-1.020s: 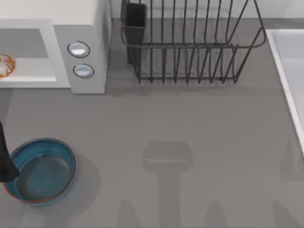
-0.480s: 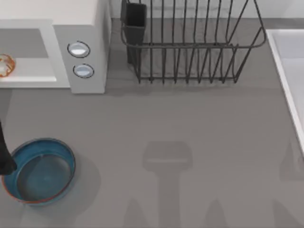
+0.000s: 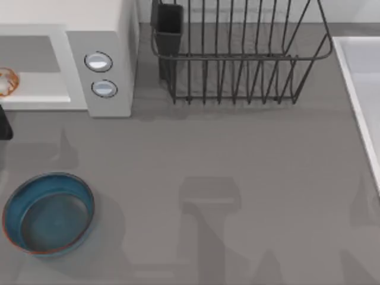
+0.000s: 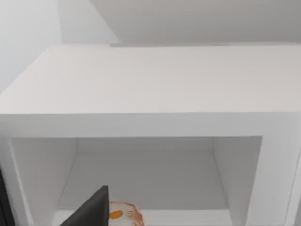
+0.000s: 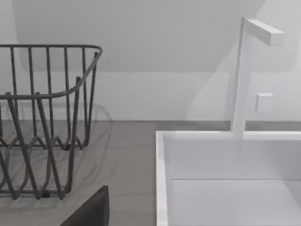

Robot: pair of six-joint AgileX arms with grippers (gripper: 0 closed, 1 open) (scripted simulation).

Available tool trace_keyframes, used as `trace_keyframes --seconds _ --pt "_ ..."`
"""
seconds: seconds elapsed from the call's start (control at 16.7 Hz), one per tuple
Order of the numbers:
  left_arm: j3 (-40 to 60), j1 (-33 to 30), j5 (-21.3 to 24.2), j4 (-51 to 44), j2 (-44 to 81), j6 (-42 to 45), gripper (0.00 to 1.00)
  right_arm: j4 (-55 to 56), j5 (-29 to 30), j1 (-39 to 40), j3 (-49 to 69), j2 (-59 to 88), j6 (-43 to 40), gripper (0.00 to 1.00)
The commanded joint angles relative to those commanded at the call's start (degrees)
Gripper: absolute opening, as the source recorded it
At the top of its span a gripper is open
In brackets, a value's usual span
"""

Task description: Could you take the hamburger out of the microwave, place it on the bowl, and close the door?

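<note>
Left gripper (image 3: 3,126), its finger state impossible to tell, hovers at the microwave (image 3: 110,56) mouth, the hamburger (image 3: 7,81) at its twelve o'clock inside; likely light and soft, best pinched gently across its sides.

The top view looks down at a slant on the grey table (image 3: 237,178), taking in the microwave (image 3: 101,53) at its far left, the wire dish rack (image 3: 237,59) beside it and the sink (image 3: 362,89) at the right edge. The left wrist view sits above the microwave's top, tilted down towards its open cavity. The right wrist view faces the dish rack (image 5: 42,122) and sink (image 5: 225,179) from above the rack's rim. Each wrist view shares those landmarks with the top view.
</note>
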Motion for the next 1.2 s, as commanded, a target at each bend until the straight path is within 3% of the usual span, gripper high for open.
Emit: trace_keyframes --seconds 0.72,0.96,1.2 --pt "28.99 6.32 7.20 33.49 75.94 2.82 1.00 0.00 0.00 0.00 0.00 0.00 0.00 1.00" --pt "35.04 7.64 8.71 40.48 91.68 3.40 1.00 0.00 0.00 0.00 0.00 0.00 0.00 1.00" --pt "37.60 8.20 9.34 43.44 98.01 3.65 1.00 0.00 0.00 0.00 0.00 0.00 0.00 1.00"
